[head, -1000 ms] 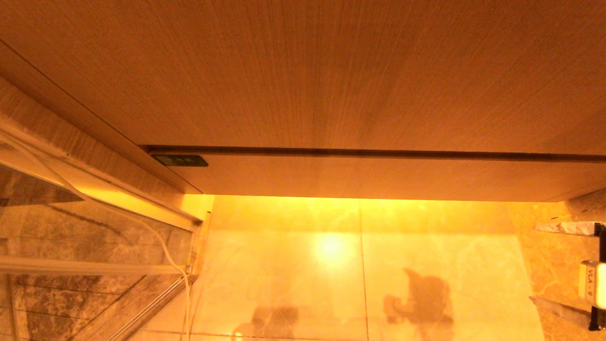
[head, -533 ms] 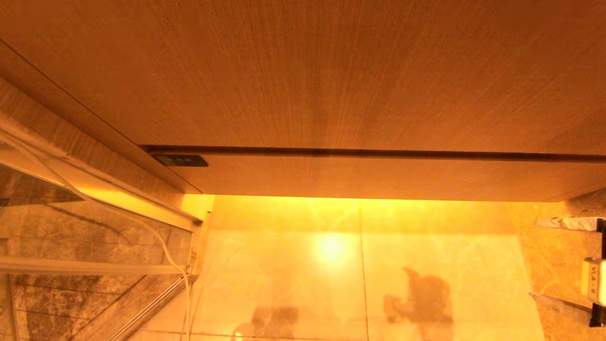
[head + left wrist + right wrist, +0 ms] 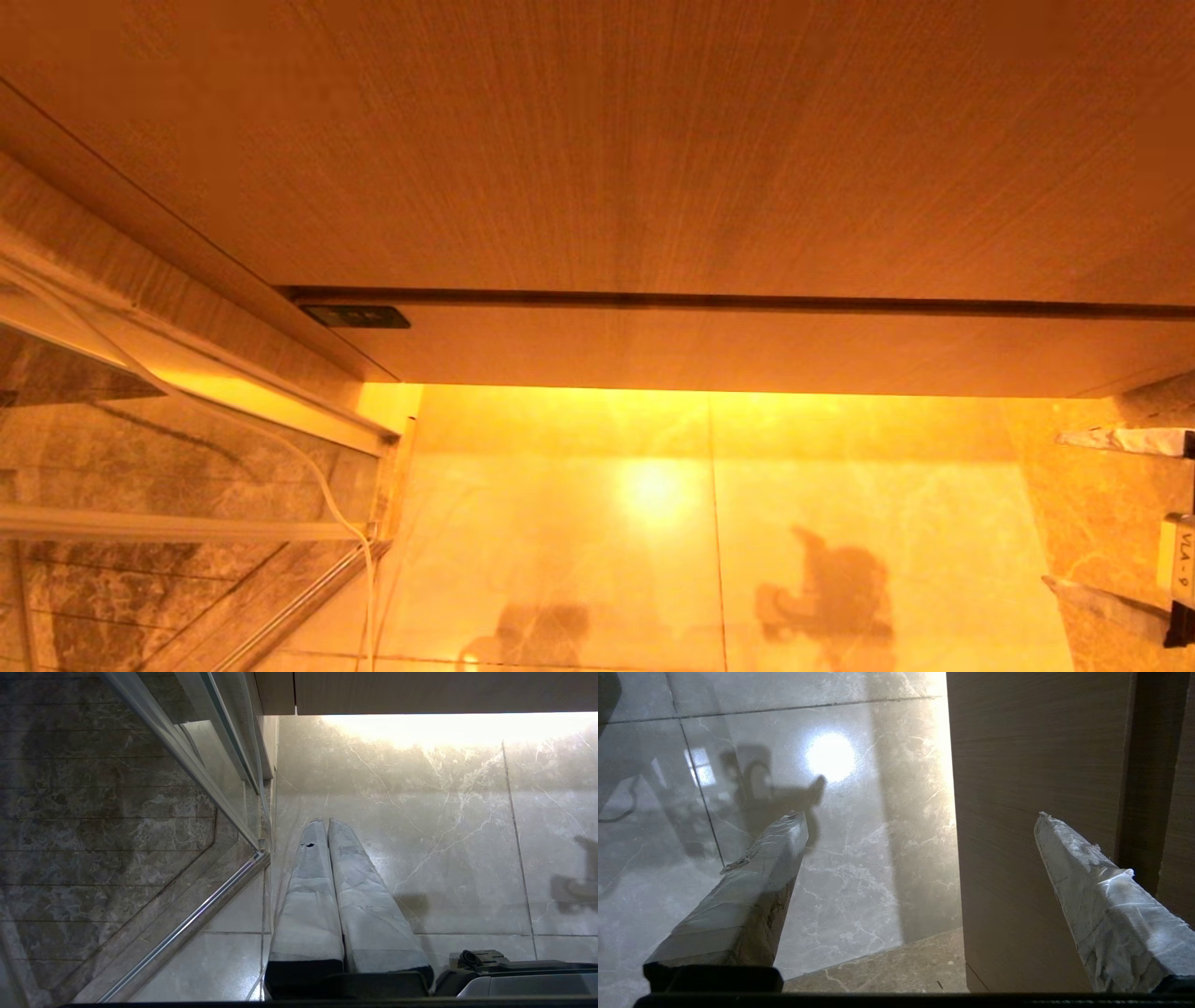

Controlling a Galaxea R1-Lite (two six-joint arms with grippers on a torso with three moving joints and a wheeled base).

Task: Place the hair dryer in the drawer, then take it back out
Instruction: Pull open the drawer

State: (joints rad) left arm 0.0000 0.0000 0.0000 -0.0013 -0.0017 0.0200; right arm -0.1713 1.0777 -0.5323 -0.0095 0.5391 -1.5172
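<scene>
The drawer (image 3: 747, 350) is a shallow light wood front, closed, under a taller wood panel, with a small dark label (image 3: 355, 317) at its left corner. The hair dryer is out of view. My right gripper (image 3: 1053, 510) stands open at the right edge of the head view, level with the drawer's lower edge and empty. In the right wrist view the right gripper (image 3: 920, 816) has one finger over the floor and the other in front of the drawer (image 3: 1017, 812). My left gripper (image 3: 324, 821) hangs shut and empty above the floor.
A glass shower door (image 3: 168, 485) with a metal frame stands at the left, with a white cable (image 3: 327, 495) running down beside it. Glossy marble floor tiles (image 3: 700, 523) lie below the drawer. A darker marble wall (image 3: 1092, 504) is at the right.
The right gripper has edged slightly towards the right edge of the head view, still open. Nothing else has moved.
</scene>
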